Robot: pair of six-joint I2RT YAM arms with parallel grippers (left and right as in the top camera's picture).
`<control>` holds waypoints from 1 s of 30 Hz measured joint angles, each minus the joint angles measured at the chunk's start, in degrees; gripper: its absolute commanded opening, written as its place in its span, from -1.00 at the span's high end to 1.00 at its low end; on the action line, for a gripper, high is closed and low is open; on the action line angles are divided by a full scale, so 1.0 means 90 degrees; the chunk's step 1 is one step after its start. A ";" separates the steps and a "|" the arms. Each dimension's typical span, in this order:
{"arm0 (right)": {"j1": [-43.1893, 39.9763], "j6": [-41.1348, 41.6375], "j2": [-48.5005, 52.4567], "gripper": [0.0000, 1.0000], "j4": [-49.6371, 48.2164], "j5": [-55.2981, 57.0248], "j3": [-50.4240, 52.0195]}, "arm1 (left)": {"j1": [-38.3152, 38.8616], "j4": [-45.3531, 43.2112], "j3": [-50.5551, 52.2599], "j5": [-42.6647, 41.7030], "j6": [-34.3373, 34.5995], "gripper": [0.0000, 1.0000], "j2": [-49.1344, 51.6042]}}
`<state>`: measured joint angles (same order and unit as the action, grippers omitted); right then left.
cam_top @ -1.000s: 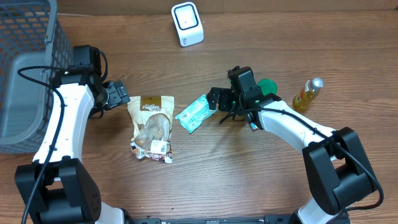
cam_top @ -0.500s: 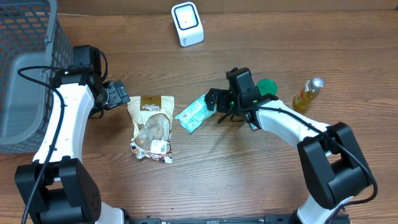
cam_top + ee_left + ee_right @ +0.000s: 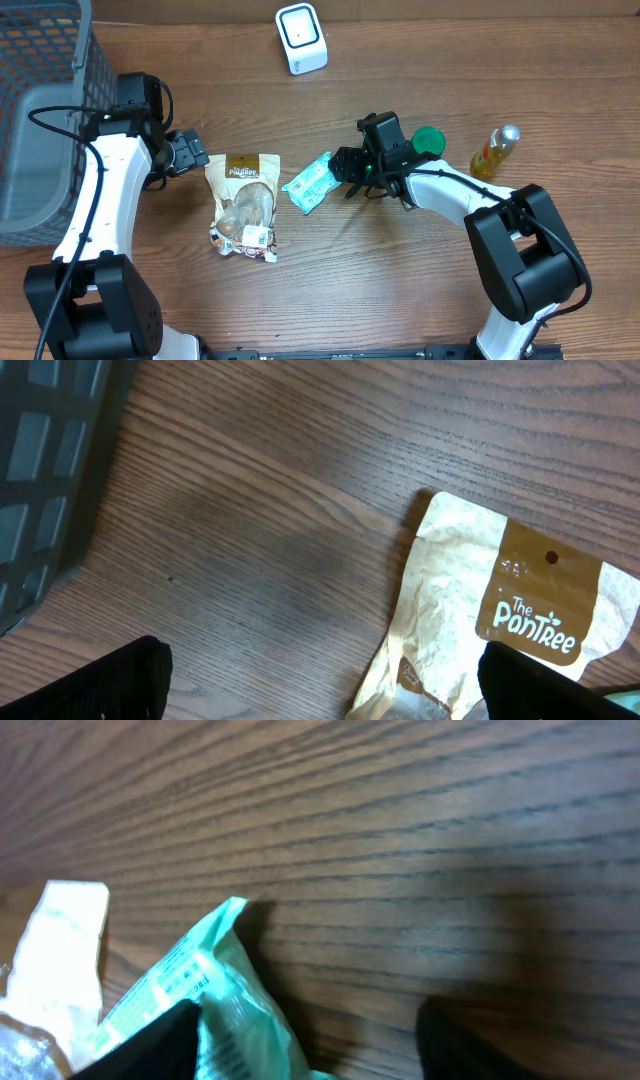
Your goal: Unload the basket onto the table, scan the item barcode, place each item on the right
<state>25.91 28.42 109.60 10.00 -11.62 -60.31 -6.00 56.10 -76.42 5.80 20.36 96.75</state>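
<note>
Low, right hand point(image 3: 346, 166) astride green packet point(image 3: 310, 183)

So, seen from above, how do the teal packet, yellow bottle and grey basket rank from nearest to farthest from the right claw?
1. teal packet, at the right claw's tips.
2. yellow bottle, far right.
3. grey basket, far left.

Right hand point(image 3: 347, 166): has slid a little to the left; it was just short of the green snack packet point(image 3: 311, 183) and now reaches the packet's right end.
Right forearm point(image 3: 455, 195): has swung left with the hand, its elbow drawn inward.
Green round lid point(image 3: 429, 140): more of it is uncovered now that the wrist has shifted away.
</note>
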 measured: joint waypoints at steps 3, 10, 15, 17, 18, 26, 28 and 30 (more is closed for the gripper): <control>0.0000 0.0066 0.0015 -0.17 -0.0010 -0.0095 0.0000 | 0.0000 -0.0002 0.0000 0.0000 -0.0002 -0.99 0.0000; 0.0000 0.0160 0.0051 0.04 0.0134 -0.0573 0.0000 | 0.0000 -0.0002 0.0000 0.0000 -0.0002 -0.99 0.0000; 0.0000 0.0175 0.0051 0.06 0.0177 -0.0680 0.0000 | 0.0000 -0.0002 0.0000 0.0000 -0.0002 -0.99 0.0000; 0.0000 0.0177 0.0056 0.07 0.0177 -0.0690 0.0000 | 0.0000 -0.0002 0.0000 0.0000 -0.0002 -0.99 0.0000; 0.0000 0.0172 0.0056 0.08 0.0172 -0.0695 0.0000 | 0.0000 -0.0002 0.0000 0.0000 -0.0002 -0.99 0.0000; 0.0000 0.0180 0.0080 0.21 0.0155 -0.0838 0.0000 | 0.0000 -0.0002 0.0000 0.0000 -0.0002 -0.99 0.0000; 0.0000 0.0175 0.0083 0.38 0.0136 -0.0850 0.0000 | 0.0000 -0.0002 0.0000 0.0000 -0.0002 -0.99 0.0000; 0.0000 0.0197 0.0083 0.56 0.0119 -0.0865 0.0000 | 0.0000 -0.0002 0.0000 0.0000 0.0000 -0.99 0.0000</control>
<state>25.91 30.20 110.34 11.07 -19.40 -60.31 -6.00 56.07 -76.42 5.80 20.36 96.75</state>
